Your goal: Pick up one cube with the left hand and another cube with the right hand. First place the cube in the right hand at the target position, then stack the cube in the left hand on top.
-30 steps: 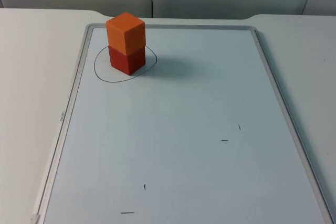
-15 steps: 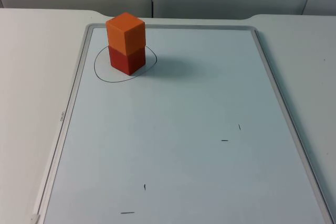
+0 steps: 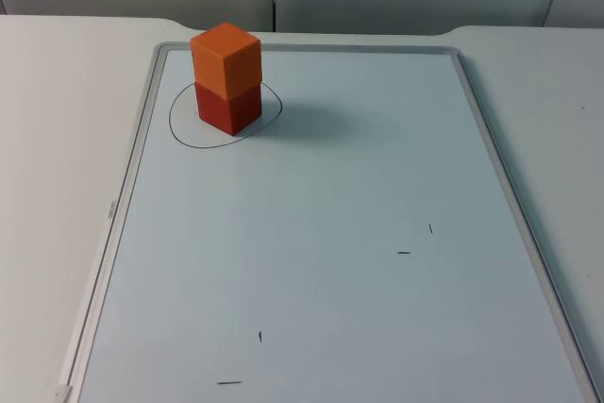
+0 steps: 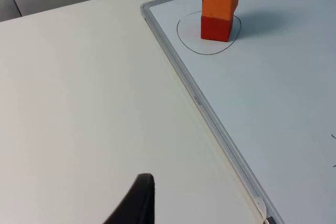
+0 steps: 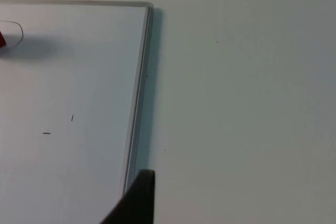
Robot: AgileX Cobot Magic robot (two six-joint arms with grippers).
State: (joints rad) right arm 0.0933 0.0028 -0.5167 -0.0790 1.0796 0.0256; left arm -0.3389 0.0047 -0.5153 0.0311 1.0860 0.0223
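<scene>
Jaws unseen — orange cube (image 3: 226, 57) tops red cube (image 3: 229, 107).

Bright even light, soft shadows

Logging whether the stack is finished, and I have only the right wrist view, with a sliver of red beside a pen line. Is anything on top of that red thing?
Observer: Yes. An orange cube sits upright on the red cube.
Operator: Is the red one inside the target mark?
Observer: It stands inside the drawn circle on the whiteboard.
Operator: Where is the left arm?
Observer: The left end effector is over the bare table beside the whiteboard, apart from both cubes. The right end effector is over the table off the board's other side.
</scene>
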